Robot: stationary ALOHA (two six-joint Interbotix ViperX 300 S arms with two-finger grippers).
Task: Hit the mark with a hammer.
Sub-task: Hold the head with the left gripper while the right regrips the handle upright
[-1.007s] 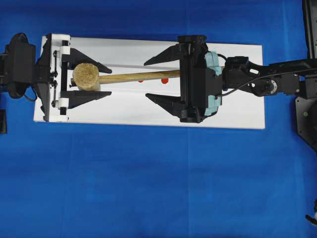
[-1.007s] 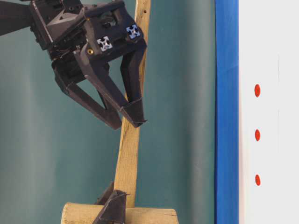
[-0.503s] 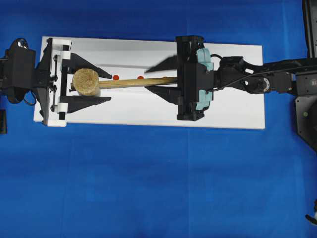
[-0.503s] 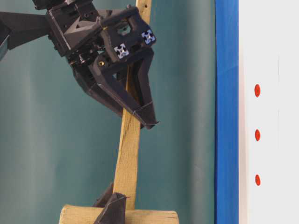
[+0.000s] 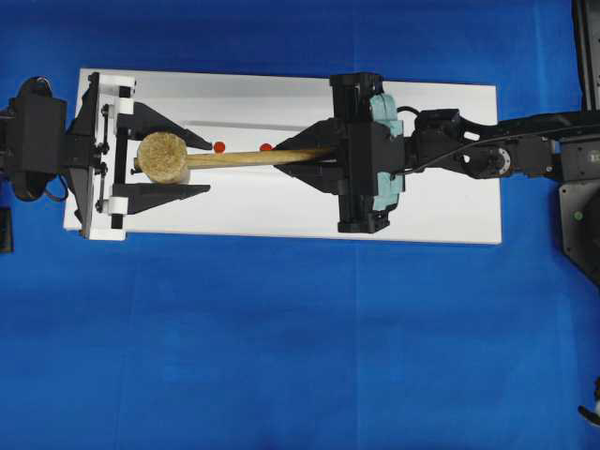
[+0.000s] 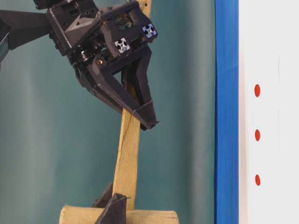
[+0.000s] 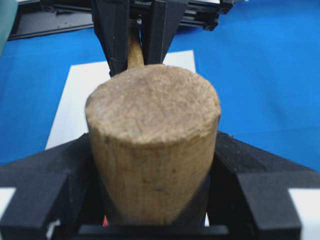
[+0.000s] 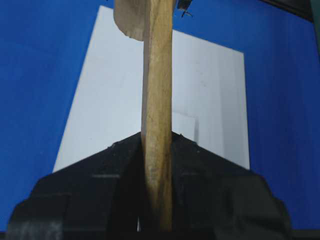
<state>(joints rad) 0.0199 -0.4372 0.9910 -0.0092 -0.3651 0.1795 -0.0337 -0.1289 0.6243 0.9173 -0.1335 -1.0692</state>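
Holding the hammer [image 5: 225, 157] aloft over the white board [image 5: 441, 211] on the blue desk [image 5: 281, 347], I have my left gripper [image 5: 192, 160] clamped on its thick head and my right gripper [image 5: 302, 160] pinched tight on the handle. If I let go on the left while the right grip sits off-centre, I judge the heavy head could sag or twist and the blow miss. I count one hammer, one board, and three red marks [image 6: 257, 135] in the table-level view, two showing from overhead.
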